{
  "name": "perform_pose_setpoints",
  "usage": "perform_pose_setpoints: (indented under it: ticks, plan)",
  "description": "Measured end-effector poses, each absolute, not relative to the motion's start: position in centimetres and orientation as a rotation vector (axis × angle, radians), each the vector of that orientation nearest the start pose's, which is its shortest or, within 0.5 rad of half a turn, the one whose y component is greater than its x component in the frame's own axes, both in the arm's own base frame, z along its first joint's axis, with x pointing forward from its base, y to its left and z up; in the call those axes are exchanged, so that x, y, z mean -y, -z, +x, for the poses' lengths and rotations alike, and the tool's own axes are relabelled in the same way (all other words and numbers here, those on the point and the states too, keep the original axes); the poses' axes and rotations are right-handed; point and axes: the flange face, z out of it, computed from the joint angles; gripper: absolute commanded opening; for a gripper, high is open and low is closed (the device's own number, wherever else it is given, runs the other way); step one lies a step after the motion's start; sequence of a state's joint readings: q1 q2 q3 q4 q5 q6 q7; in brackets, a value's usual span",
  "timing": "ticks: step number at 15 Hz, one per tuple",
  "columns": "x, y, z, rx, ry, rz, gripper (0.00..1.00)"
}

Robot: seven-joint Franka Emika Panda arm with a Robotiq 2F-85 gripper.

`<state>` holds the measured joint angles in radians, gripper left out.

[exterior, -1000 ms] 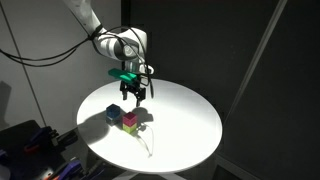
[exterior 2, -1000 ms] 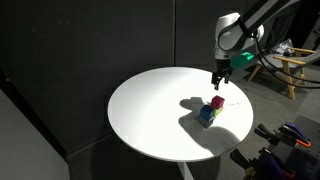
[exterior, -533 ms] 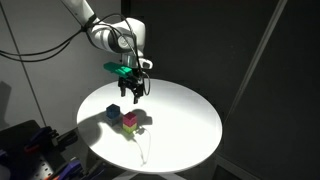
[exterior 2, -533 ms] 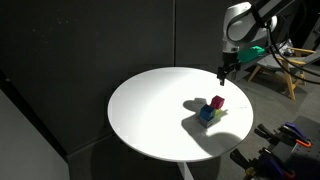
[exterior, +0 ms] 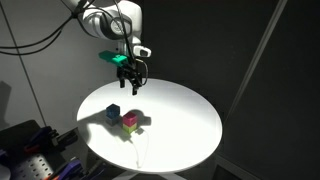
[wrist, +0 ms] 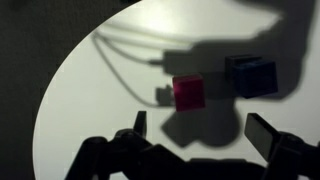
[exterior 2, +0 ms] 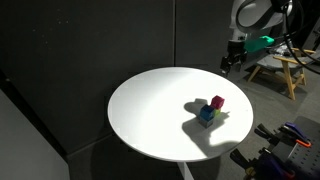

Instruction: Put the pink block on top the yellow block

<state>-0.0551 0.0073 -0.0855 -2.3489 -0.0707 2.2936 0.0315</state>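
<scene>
- Pink block (exterior: pixel 130 118) sits on top of the yellow block (exterior: pixel 132 127), on the round white bench (exterior: pixel 185 120).
- Blue cube (exterior: pixel 114 112) stands just beside the stack.
- Claw (exterior: pixel 130 85) hangs well above the stack, spread wide and holding nothing.
- Wrist view: the pink block shows between the fingers (wrist: pixel 262 132), far below them.

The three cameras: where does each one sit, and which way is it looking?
An exterior view: raised, off to one side, facing down onto the white table; the arm enters upper left, with the gripper over the table.
An exterior view: raised at another side, facing the same table; the arm enters upper right.
Wrist view: on the wrist, facing down; the fingers show.
Shared: all three see the pink block and blue block.
</scene>
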Motion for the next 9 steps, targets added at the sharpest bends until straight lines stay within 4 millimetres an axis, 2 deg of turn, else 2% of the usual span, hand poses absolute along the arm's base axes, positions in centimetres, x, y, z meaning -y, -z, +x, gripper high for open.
perform_pose_setpoints:
  ticks: [9]
  plan:
    - [6.7, -36.8, 46.8, -0.217, 0.017, -3.14, 1.0]
